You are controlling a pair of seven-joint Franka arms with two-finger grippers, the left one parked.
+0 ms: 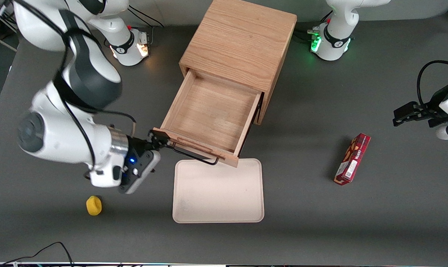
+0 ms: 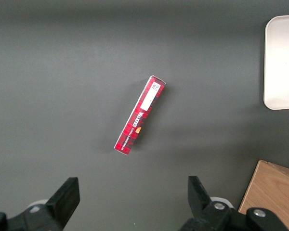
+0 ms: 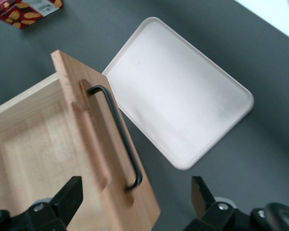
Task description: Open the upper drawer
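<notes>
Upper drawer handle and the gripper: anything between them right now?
Nothing. In the right wrist view the open gripper frames the end of the black handle of the upper drawer, with only bare air between. The front view agrees.

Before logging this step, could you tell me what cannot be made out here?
Lower drawer: front view, hidden under the pulled-out upper drawer.
Red box small print: too small, every view.
Gripper by the handle, jaws open: right wrist view cuts off its body.
</notes>
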